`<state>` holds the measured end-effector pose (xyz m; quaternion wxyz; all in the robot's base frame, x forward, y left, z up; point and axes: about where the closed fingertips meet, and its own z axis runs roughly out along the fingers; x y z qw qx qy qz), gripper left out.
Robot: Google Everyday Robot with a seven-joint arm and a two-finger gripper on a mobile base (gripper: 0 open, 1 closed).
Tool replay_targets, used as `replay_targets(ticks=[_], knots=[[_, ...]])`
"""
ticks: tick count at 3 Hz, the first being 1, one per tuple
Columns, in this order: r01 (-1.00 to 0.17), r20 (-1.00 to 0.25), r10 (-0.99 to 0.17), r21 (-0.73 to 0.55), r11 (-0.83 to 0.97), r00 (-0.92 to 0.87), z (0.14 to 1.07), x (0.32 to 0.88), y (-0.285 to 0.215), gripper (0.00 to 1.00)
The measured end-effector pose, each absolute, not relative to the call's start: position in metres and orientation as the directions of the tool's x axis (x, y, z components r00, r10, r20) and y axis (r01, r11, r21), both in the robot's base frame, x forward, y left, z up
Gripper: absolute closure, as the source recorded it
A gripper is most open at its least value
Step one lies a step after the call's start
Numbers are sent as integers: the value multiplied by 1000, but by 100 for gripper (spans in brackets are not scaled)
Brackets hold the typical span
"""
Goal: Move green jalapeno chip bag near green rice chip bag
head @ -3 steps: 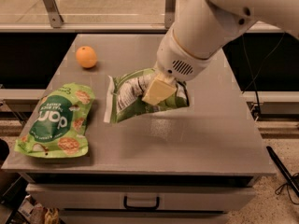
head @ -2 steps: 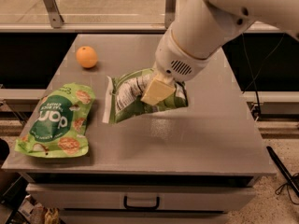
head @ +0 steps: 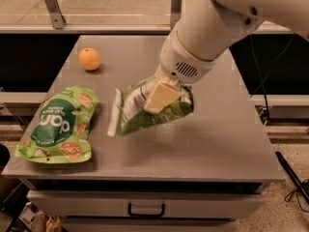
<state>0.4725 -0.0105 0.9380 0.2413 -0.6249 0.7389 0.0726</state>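
Gripper [head: 161, 96], jalapeno bag [head: 137, 117] lower over table [head: 222, 139]

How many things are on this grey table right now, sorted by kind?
Chip bags: 2, the large flat bright-green pouch with white lettering lying front left, and the smaller crinkled green bag with a white text panel, being released by the gripper at mid-table.
Fruit: 1, the round orange fruit at back left.
Total: 3.

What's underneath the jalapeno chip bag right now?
Only bare grey table shows below the green jalapeno chip bag, which the gripper is releasing mid-table. The patch directly behind the bag is covered, so anything small there is hidden.
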Motion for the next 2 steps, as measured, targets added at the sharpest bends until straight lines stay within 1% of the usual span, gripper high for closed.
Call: replay_targets(ticks=[1,2], knots=[[-959,-447,-889,-196,206,-100,939,472,-9,0],[-959,-447,-889,-196,206,-100,939,472,-9,0]])
